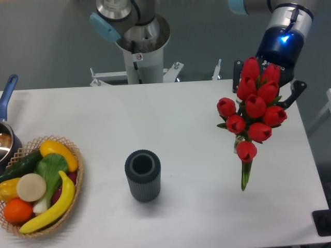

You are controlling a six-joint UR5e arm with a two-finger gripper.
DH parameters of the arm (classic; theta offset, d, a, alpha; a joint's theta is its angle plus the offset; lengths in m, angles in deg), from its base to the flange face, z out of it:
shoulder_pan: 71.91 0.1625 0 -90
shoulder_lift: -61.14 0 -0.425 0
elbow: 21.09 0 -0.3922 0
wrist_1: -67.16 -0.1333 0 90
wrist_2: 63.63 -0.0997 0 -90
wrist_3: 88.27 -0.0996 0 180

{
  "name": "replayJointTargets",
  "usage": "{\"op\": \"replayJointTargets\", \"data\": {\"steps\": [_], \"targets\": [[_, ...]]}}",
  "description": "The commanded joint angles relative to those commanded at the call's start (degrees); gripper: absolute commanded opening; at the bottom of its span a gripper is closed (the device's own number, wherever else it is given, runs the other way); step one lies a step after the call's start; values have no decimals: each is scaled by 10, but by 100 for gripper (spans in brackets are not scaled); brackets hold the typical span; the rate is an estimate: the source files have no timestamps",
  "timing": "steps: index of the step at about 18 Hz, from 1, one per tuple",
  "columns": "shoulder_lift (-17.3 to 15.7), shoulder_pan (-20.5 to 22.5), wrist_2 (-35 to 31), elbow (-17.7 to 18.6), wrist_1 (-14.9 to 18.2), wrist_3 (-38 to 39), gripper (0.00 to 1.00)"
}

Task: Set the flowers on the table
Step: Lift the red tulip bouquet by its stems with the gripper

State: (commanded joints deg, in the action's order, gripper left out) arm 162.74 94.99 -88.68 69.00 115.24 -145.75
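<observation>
The flowers (256,111), a bunch of red tulip buds on green stems, hang over the right side of the white table (196,119). Their stem ends (244,178) point down toward the tabletop; I cannot tell whether they touch it. My gripper (267,82) is at the upper right, behind the buds, with a dark finger (296,94) showing on the right and another (237,68) on the left. It holds the bunch, and the buds hide its fingertips. The flowers are clear of the dark cup.
A dark ribbed cup (143,174) stands upright at the table's front middle, empty. A wicker basket (72,178) of fruit and vegetables sits at the front left. A pot with a blue handle (8,93) is at the left edge. The robot base (140,49) stands behind the table.
</observation>
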Motion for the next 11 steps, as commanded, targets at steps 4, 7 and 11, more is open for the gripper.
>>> {"op": "replayJointTargets", "data": {"steps": [4,7,11], "targets": [[-1,10,-4,7,0,-1,52],[-5,12,-5,10,3,0,52],[-24,20,-19,28,4,0,48]]}}
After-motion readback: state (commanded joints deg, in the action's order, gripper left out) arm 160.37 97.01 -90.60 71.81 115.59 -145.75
